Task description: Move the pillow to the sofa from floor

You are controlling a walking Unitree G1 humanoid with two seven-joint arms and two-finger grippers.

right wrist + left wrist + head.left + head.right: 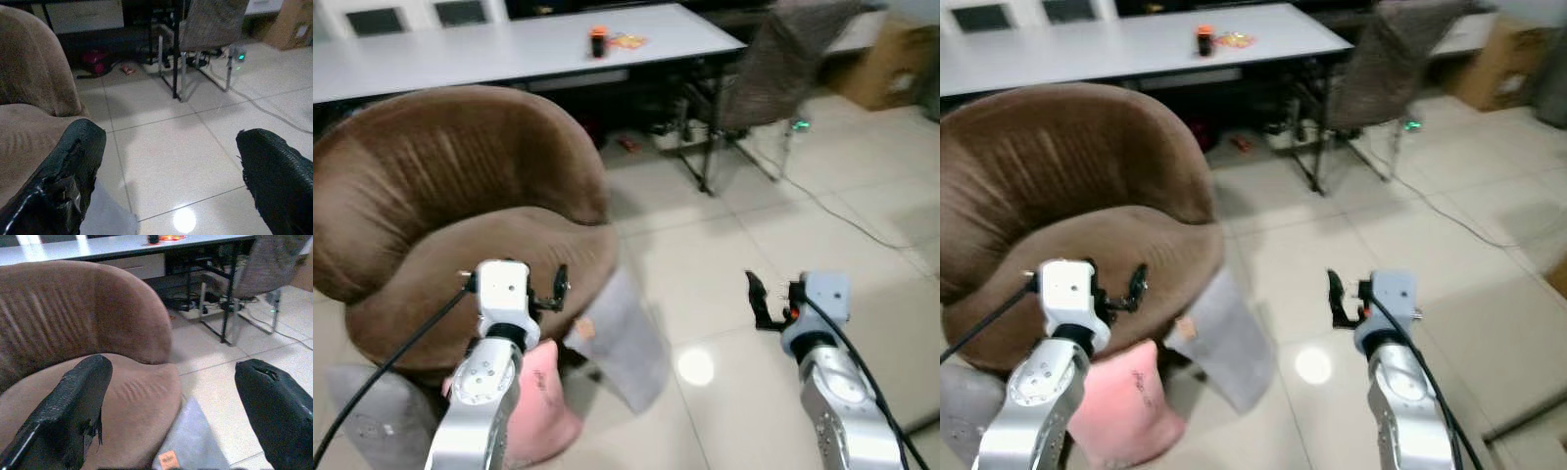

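Tiled floor [724, 255] | pink pillow [543, 406] below left hand [548, 294] (wide) | right hand [769, 299] wide

the pillow [543, 401] is pink and soft-looking, lying on the tiled floor [724, 284] at the foot of the sofa [460, 225], pressed against its base on the robot's left side. part of it is hidden behind the left arm, so its full outline cannot be made out. the sofa is a round, brown, tub-shaped seat with a high curved back and a wide cushion, its seat bare. a grey pillow [626, 338] with an orange tag leans against the sofa's front edge, just beside the pink one.
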